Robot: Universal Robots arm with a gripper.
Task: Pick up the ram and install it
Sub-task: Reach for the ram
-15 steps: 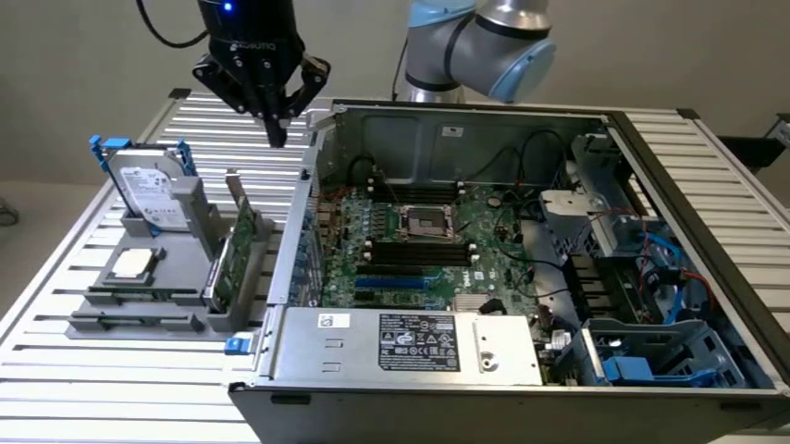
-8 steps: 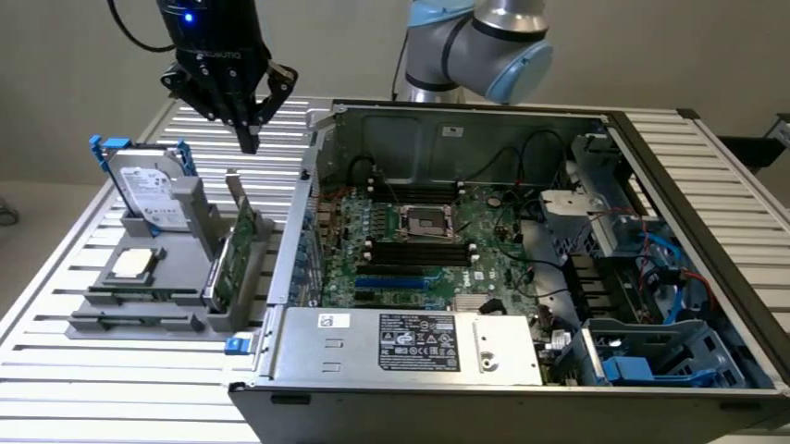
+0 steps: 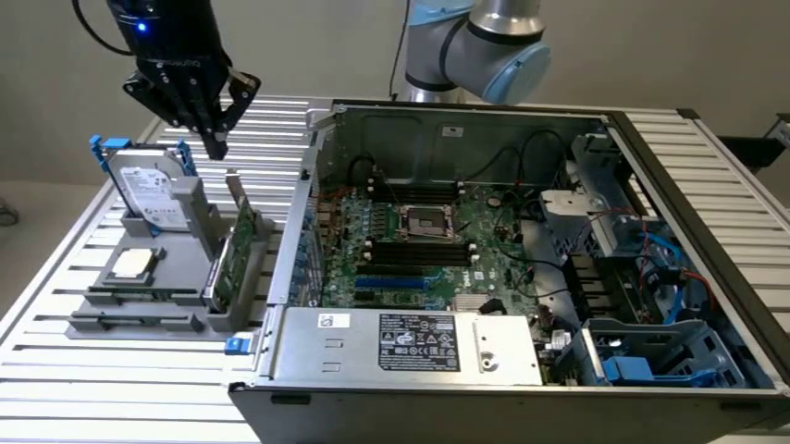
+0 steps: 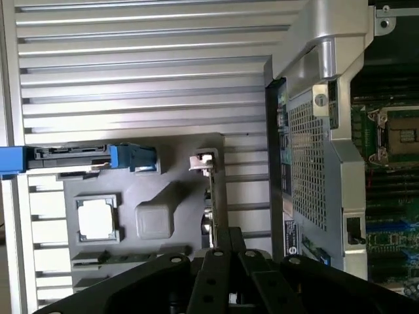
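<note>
Okay, gripper (image 3: 217, 141) up at 10 o'clock in the exterior view, hanging in the air with its jaws pressed together and nothing between them. Beneath its tips sits the gray parts fixture (image 3: 173, 328) on the slatted aluminium table (image 3: 124, 393). The ram (image 3: 146, 297) is untouched: it sits low in a slot of that fixture at 8 o'clock, just beside the CPU (image 3: 133, 264), on the side away from the hard drive (image 3: 146, 190), which stands upright in its blue caddy. 1 green expansion card (image 3: 240, 250) stands on edge along the fixture's side nearest the open computer case (image 3: 408, 344). The fingertips are closest to this card, above it and apart from it. Inside the case, at 3 o'clock from the fixture, the motherboard (image 3: 426, 264) lies flat, long black slots flanking its CPU socket (image 3: 428, 220).
</note>
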